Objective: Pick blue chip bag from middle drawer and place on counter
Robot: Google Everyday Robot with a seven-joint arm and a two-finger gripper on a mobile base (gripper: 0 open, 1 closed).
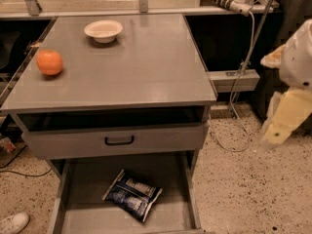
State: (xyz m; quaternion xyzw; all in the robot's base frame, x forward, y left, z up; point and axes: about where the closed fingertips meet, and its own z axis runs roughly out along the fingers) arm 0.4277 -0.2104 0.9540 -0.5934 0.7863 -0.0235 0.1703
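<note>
The blue chip bag (132, 194) lies flat on the floor of the open middle drawer (171, 182), at the bottom of the camera view, slightly tilted. The grey counter (131, 67) spans the middle of the view above it. My gripper (285, 118) hangs at the far right, off the side of the cabinet, well above and right of the drawer and away from the bag. It holds nothing I can see.
An orange (49, 62) sits at the counter's left side and a white bowl (103, 30) at its back. The top drawer front with a black handle (119, 140) is slightly pulled out. Cables (243, 62) hang at right. A white shoe (12, 223) lies at bottom left.
</note>
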